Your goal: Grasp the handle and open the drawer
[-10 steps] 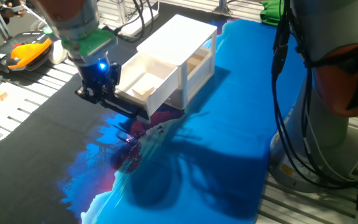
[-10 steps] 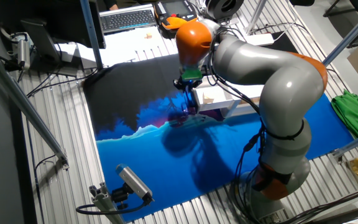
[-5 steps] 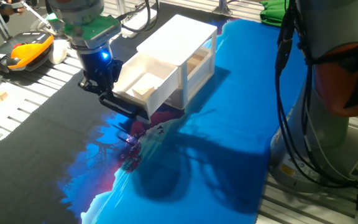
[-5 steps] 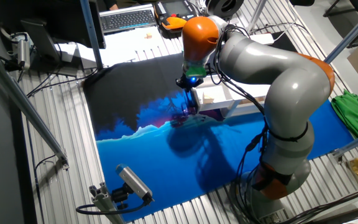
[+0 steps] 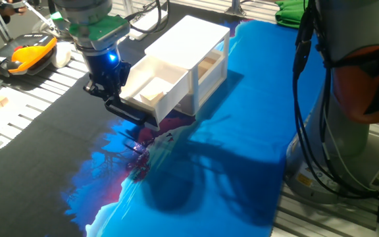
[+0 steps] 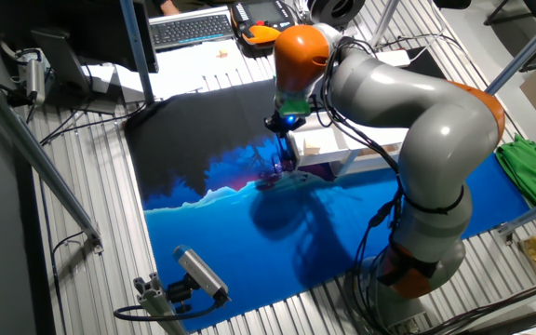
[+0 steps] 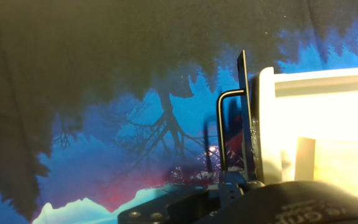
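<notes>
The white cabinet (image 5: 188, 41) stands on the blue and black cloth. Its drawer (image 5: 155, 87) is pulled out toward the front left and shows a cream inside. The black handle (image 5: 135, 114) runs along the drawer's front. My gripper (image 5: 112, 100) hangs at the handle's left end, fingers pointing down. In the other fixed view the gripper (image 6: 286, 154) is just left of the cabinet (image 6: 338, 140). In the hand view the handle (image 7: 244, 112) runs up beside the drawer (image 7: 316, 87), its near end meeting the gripper body (image 7: 229, 196). The fingertips are hidden.
An orange and black device (image 5: 24, 52) lies at the far left. A keyboard (image 6: 192, 28) is behind the cloth. The arm's base and cables (image 5: 354, 112) fill the right side. A green cloth (image 6: 529, 154) lies at the right edge.
The hand has risen a little over the last second. The drawer and handle have stayed where they were.
</notes>
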You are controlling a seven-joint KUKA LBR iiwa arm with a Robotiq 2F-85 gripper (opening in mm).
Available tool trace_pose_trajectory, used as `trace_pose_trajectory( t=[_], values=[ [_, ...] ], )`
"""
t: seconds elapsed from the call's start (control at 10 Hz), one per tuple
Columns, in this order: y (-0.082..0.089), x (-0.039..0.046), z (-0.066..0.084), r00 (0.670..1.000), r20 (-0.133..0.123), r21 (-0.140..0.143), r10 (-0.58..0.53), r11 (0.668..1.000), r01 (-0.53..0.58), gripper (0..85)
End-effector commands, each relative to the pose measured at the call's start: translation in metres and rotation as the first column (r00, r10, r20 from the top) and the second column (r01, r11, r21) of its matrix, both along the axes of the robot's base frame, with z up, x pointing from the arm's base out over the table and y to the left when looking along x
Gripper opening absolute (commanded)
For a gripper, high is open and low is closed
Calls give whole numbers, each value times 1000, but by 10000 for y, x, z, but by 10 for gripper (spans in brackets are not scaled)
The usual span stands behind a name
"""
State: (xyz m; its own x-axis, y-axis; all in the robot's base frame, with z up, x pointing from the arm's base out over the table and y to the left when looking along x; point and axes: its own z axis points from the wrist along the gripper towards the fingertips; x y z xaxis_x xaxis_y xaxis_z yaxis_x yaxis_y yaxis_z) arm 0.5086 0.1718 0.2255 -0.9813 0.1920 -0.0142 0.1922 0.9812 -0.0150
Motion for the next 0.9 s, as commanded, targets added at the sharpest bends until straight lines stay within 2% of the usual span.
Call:
trace_pose_trajectory(
  t=[0.0,0.3,0.8],
  values=[
    [-3,-5,6,1000,-2,-1,4,1000,-4,0],
    [-14,-16,14,1000,-3,4,5,1000,-5,0],
    [-25,-25,29,999,9,14,31,999,-32,0]
  ],
)
